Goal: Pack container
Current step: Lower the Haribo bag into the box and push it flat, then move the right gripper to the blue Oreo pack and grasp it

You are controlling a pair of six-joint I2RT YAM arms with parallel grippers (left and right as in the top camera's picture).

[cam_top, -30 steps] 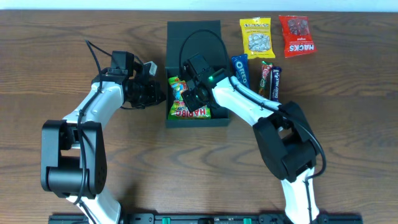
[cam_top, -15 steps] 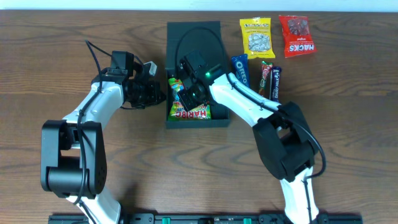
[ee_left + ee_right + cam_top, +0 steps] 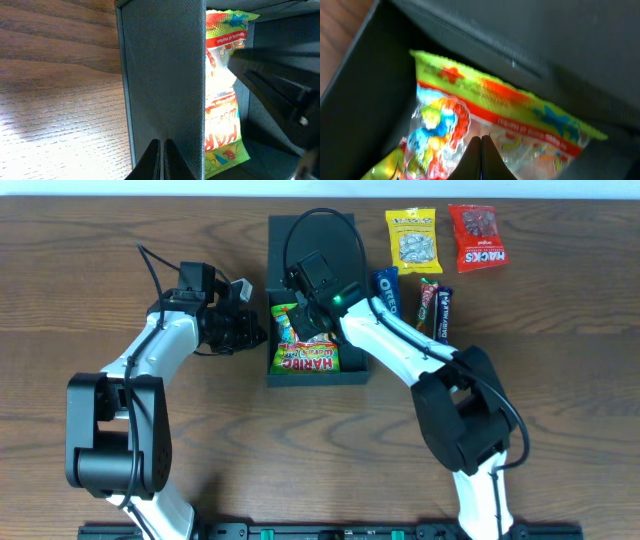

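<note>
The container (image 3: pixel 318 377) is a dark box with its lid flap open toward the far side. A green and red Haribo packet (image 3: pixel 305 355) lies inside it. My right gripper (image 3: pixel 303 320) is shut and hovers just over the far end of the packet; in the right wrist view its tips (image 3: pixel 481 137) are above the packet (image 3: pixel 495 110) with nothing between them. My left gripper (image 3: pixel 258 330) is shut and rests against the outside of the container's left wall. The left wrist view shows its tips (image 3: pixel 161 145) at the wall (image 3: pixel 165 75), with the packet (image 3: pixel 222 100) beyond.
To the right of the container lie an Oreo packet (image 3: pixel 386 292), two snack bars (image 3: pixel 428 305) (image 3: pixel 443 312), a yellow packet (image 3: pixel 413 238) and a red Hacks packet (image 3: pixel 477 237). The table is brown wood.
My right gripper has drawn back toward the far side of the container, uncovering more of the Haribo packet. The left arm has not moved.
</note>
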